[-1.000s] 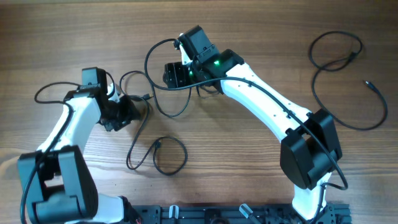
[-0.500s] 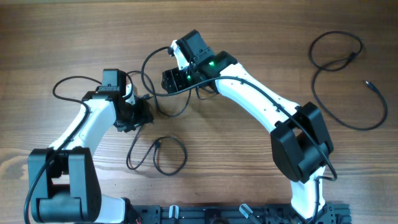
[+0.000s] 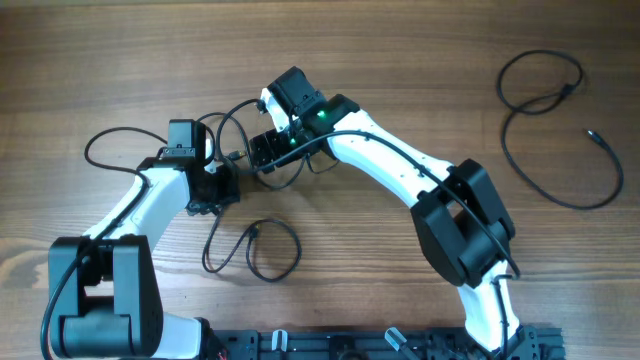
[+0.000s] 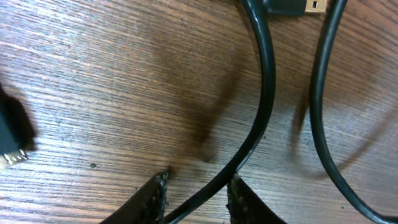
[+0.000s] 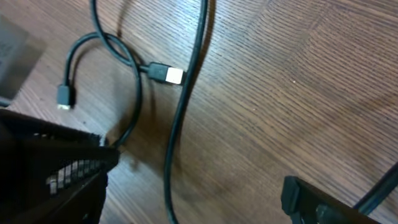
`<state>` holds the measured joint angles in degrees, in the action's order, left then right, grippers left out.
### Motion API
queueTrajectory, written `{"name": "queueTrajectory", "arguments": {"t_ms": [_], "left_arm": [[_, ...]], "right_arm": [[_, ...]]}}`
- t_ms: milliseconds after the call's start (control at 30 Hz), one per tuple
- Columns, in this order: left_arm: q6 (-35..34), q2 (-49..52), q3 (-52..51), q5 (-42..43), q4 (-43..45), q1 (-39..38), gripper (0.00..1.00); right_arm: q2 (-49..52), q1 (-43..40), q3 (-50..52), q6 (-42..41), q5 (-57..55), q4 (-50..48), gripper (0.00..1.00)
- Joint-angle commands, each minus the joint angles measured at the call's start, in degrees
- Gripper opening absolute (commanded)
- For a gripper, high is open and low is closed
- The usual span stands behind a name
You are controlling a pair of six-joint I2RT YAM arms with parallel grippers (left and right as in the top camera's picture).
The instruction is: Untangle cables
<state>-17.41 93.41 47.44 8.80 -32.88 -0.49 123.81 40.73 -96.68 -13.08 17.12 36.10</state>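
On a brown wood-grain table (image 3: 420,40), the left gripper (image 4: 198,194) is narrowed around, not yet pinching, one thin black cable (image 4: 265,81) mid-table, apparently to anchor it, while the wide-open right gripper (image 5: 193,193) straddles another black strand (image 5: 185,93), likely to pull it free.

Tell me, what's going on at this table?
A tangle of black cables on a wooden table is being worked apart. The left end effector straddles one cable, seemingly not yet clamped. The right end effector hovers open over neighbouring strands. Another cable lies apart at far right.
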Motion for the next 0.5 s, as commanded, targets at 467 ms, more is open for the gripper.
{"name": "queueTrajectory", "arguments": {"t_ms": [467], "left_arm": [[-5.57,1.6,-0.63,-6.29,0.59,-0.15,0.04]], "right_arm": [[8.15,3.58,-0.33,4.11,-2.27,-4.39,0.95]]}}
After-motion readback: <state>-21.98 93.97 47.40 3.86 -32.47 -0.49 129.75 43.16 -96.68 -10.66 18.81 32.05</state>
